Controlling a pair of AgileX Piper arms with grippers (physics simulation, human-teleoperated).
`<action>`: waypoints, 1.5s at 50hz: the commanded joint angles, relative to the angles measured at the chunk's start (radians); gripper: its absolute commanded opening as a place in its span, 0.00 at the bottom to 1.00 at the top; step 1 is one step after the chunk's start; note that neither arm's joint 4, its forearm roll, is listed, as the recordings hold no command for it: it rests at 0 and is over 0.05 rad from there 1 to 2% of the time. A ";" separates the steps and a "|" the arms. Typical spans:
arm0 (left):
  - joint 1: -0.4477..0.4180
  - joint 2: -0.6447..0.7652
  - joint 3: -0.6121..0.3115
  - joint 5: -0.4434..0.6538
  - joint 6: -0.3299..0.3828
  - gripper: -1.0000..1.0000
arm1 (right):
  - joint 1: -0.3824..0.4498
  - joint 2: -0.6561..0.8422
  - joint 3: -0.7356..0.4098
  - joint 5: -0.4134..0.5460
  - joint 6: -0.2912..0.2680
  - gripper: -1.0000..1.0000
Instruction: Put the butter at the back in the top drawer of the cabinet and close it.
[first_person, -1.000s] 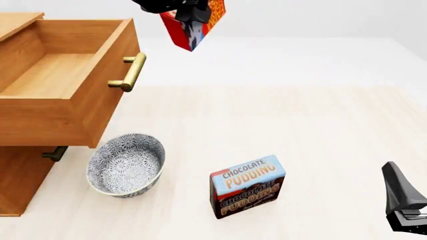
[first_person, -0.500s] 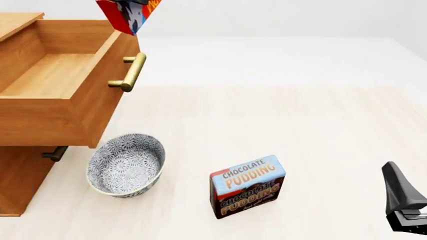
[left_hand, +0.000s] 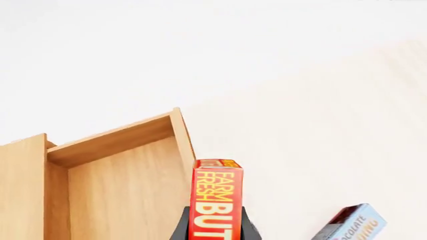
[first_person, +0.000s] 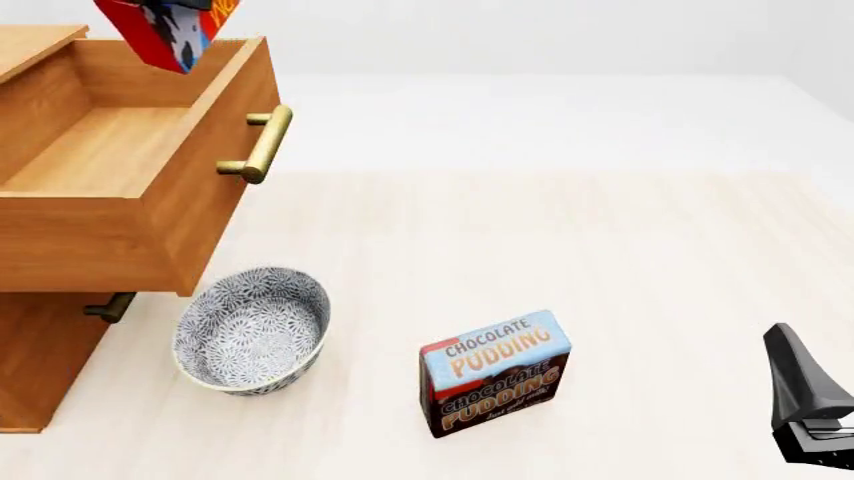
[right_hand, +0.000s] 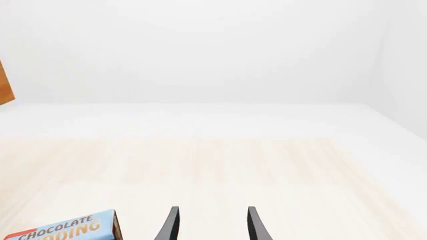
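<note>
Front view shows your butter (first_person: 167, 30) tilted at the top edge, in the air above the far part of the open top drawer (first_person: 120, 150) of the cabinet (first_person: 40, 370), at the left. It hides the holder; the left wrist view shows the left gripper (left_hand: 215, 227) clamped on the butter (left_hand: 217, 200), dark fingers (left_hand: 181, 227) on both sides, drawer floor beneath. Near the drawer front sits a patterned bowl (first_person: 254, 328), and right of it the pudding box (first_person: 495, 372). Your right gripper (right_hand: 211, 225) waits at the near right, fingers parted and holding nothing, over bare table (first_person: 601, 250).
</note>
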 joint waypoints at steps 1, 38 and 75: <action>0.041 -0.039 0.027 -0.009 0.003 0.00 | 0.000 0.000 0.000 0.000 0.000 1.00; 0.175 -0.111 0.183 -0.038 0.008 0.00 | 0.000 0.000 0.000 0.000 0.000 1.00; 0.234 -0.033 0.260 -0.132 0.003 0.00 | 0.000 0.000 0.000 0.000 0.000 1.00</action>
